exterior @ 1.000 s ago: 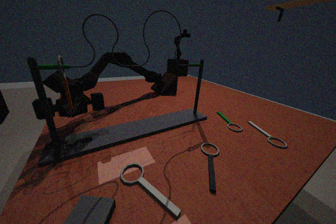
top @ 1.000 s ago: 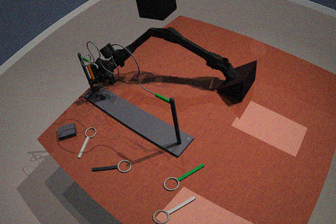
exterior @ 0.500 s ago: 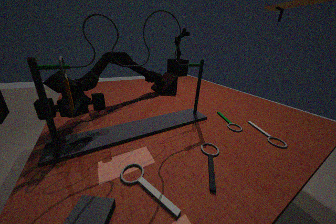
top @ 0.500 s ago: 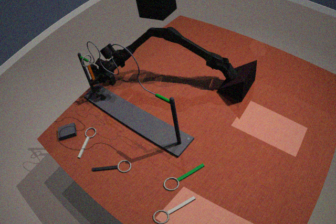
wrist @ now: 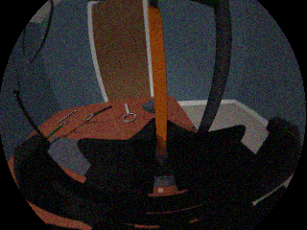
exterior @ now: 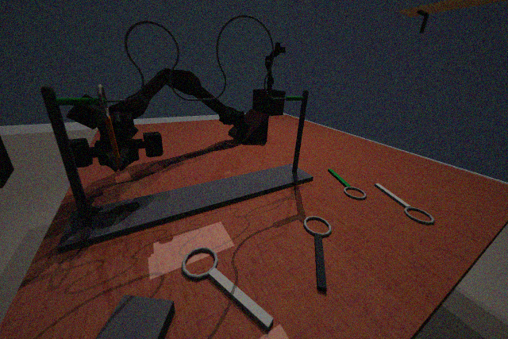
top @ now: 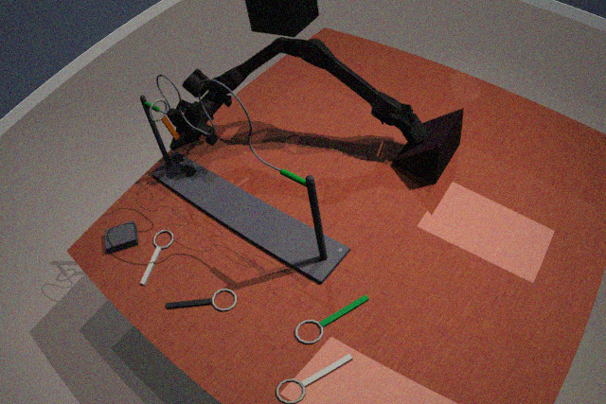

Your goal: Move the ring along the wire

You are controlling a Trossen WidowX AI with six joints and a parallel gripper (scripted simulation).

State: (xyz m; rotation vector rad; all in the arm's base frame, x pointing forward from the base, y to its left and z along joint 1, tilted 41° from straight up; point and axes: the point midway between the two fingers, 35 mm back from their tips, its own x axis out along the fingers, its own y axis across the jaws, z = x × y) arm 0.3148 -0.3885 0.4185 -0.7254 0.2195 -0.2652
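Note:
My gripper (top: pixel 176 134) (exterior: pixel 116 153) (wrist: pixel 157 121) is shut on the orange handle (top: pixel 169 126) (exterior: pixel 111 132) (wrist: pixel 158 77), near its lower end. The handle points down from the ring (top: pixel 150 113) (exterior: pixel 100 90). The ring is around the wire at the inner end of the green part (top: pixel 148 104) (exterior: pixel 75 101) beside the near post in the exterior view (exterior: pixel 65 142), also seen in the top view (top: pixel 156 132). I cannot tell whether the ring touches the wire. The other green part (top: pixel 294 176) (exterior: pixel 294 98) meets the other post (top: pixel 316 219) (exterior: pixel 299 134).
The thin grey wire (top: pixel 250 128) (exterior: pixel 148 21) curves in tall loops between the green parts, close to my wrist in the top view. Both posts stand on a grey base board (top: pixel 244 214) (exterior: pixel 205 191). Several loose rings with handles and a dark block (top: pixel 120 237) lie on the table.

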